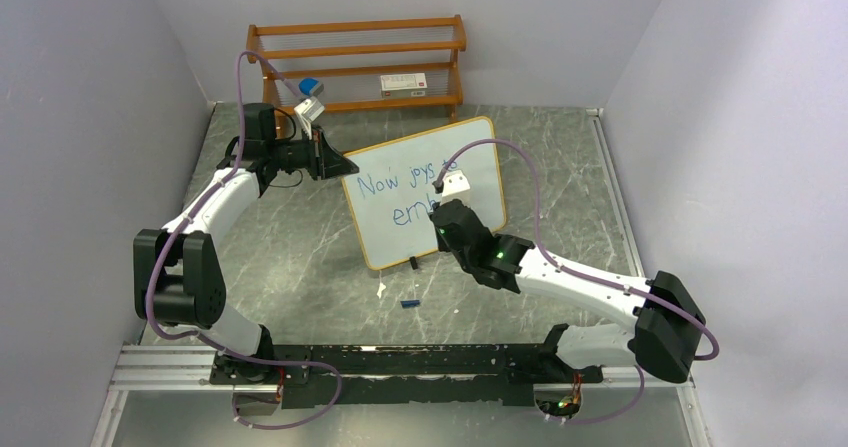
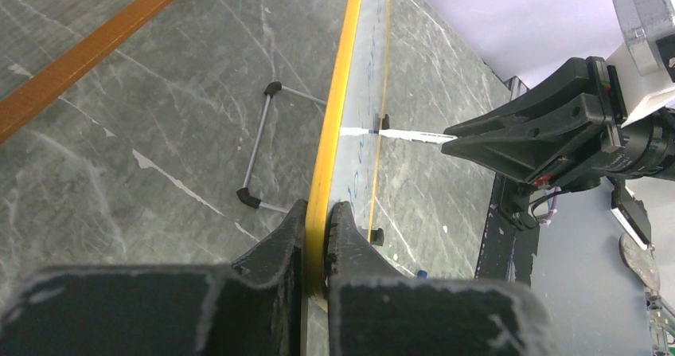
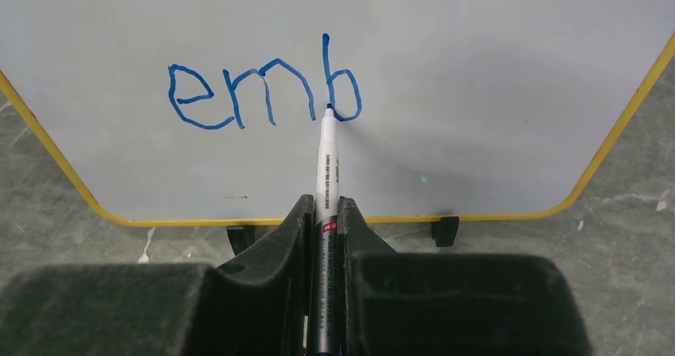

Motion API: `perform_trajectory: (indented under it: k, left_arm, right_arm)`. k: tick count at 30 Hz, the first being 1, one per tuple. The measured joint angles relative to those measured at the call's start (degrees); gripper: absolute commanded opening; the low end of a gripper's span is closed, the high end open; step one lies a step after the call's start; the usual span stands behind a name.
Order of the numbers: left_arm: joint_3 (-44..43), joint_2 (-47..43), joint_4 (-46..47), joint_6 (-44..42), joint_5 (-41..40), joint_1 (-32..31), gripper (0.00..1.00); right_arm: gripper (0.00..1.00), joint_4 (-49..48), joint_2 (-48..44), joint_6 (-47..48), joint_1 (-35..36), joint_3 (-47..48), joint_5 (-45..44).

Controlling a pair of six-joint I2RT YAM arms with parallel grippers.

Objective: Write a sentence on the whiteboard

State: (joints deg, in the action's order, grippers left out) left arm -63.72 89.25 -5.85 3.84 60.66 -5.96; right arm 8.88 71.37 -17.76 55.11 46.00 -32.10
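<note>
The sentence is written in blue marker on the whiteboard. The upper row can be read as "Now joys to", and the lower row reaches only "emb" so far. The whiteboard is stood upright near the middle of the grey marbled worktop, turned at an angle, and is carried on two small black feet with a thin wire stand behind it.

A white marker is pinched between the pressed-together fingers of the right hand. Its tip is set against the board at the foot of the "b". The yellow-orange frame at the board's left edge is clamped by the left hand, whose fingers are closed on either side of it.

A small blue piece is seen lying on the worktop just in front of the board; what it is cannot be told. A brown wooden shelf rack is placed against the back wall, well apart from the board, and a white box is kept on its lower shelf.
</note>
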Motion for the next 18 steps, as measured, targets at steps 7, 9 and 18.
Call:
perform_trajectory:
  k: [7, 9, 18]
  left_arm:
    - [-0.1, 0.0, -0.1, 0.0, 0.0, 0.0, 0.05]
    - [-0.1, 0.0, -0.2, 0.0, 0.0, 0.0, 0.05]
    - [-0.1, 0.0, -0.2, 0.0, 0.0, 0.0, 0.05]
  right_arm:
    - [0.00, 0.3, -1.7, 0.0, 0.0, 0.0, -0.1]
    - [0.00, 0.5, -2.4, 0.0, 0.0, 0.0, -0.4]
    - [0.00, 0.6, -3.1, 0.9, -2.0, 0.0, -1.3]
